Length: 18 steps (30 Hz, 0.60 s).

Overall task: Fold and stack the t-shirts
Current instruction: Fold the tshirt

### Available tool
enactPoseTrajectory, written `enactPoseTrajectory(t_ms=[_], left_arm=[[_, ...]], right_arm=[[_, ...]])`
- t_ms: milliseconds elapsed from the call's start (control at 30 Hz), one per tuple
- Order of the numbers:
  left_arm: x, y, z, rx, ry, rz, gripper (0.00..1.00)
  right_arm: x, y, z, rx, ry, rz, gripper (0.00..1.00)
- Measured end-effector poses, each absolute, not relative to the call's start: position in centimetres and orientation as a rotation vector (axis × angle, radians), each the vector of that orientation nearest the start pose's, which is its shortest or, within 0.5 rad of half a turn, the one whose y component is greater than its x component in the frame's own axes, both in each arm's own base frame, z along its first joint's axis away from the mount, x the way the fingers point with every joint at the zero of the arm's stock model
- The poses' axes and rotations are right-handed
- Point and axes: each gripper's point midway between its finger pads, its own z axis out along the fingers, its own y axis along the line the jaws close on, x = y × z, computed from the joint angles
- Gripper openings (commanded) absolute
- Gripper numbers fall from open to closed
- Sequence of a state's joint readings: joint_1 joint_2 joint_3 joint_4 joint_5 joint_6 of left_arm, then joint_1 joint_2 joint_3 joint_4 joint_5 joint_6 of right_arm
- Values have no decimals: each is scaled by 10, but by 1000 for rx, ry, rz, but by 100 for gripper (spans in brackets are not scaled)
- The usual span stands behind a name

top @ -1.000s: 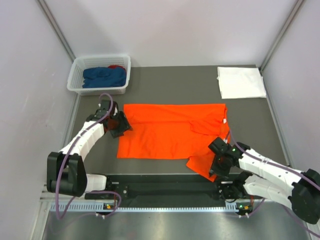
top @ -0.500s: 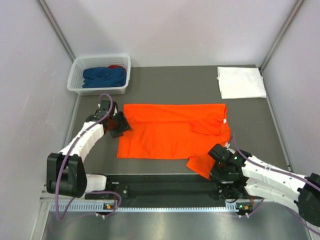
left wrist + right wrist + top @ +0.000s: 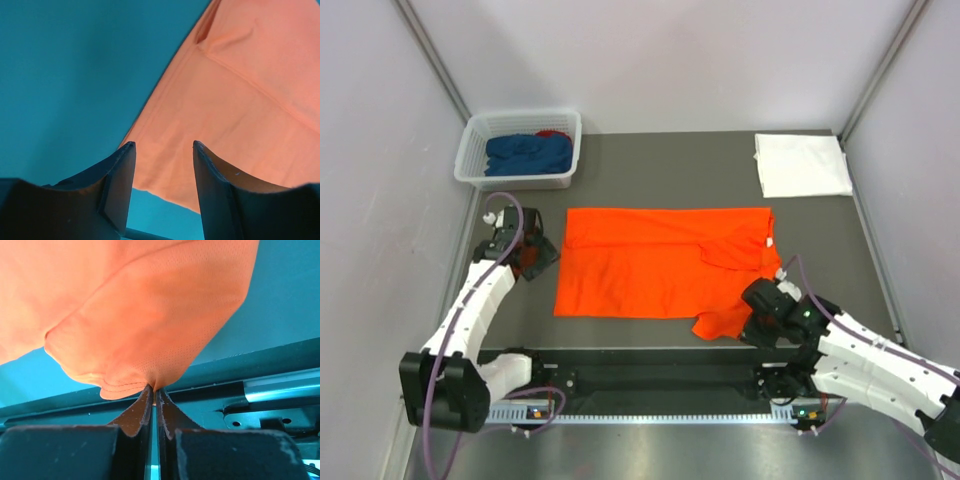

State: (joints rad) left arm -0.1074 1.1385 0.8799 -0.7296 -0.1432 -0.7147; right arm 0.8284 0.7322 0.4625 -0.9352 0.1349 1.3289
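Well, dark grey tabletop (image 3: 650, 160), pale walls (image 3: 670, 60). Bright orange cloth t-shirt (image 3: 640, 270) spread mid-table; R gripper (image 3: 153, 388) pinched shut on its near-right sleeve, L gripper (image 3: 163, 145) agape, empty, by its left edge. Red cloth shirt (image 3: 556, 133) in white plastic lattice basket (image 3: 470, 150) mostly hidden.

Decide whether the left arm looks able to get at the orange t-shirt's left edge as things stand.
Probably yes: the left gripper hangs open close by the orange t-shirt, and nothing lies between them or on that left edge.

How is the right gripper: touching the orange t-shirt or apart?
Touching. The right wrist view shows the right gripper pinching an edge of the orange t-shirt.
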Motion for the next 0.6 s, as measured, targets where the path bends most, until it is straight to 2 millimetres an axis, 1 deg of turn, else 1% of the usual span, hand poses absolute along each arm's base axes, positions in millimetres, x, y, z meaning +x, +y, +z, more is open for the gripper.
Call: enactPoseTrajectory(t_ms=[67,300,400,433,467,600], left_arm=[[263,-31,116,-861,2409,-151,54],[228,-41,80,-1035,2495,-194,53],[222,-45,74,-1093,2503,-216,52],[220,-46,73,-1110,2502,-227,48],[218,-48,72,-1130,2498,-241,46],[208,-44,71,-1209,2476,-215,45]], right_arm=[[96,127,44,722,2727,360,0],[105,127,52,675,2693,361,0],[109,127,57,662,2675,358,0],[111,127,59,654,2669,354,0],[113,127,61,649,2661,348,0],[119,127,69,629,2638,340,0]])
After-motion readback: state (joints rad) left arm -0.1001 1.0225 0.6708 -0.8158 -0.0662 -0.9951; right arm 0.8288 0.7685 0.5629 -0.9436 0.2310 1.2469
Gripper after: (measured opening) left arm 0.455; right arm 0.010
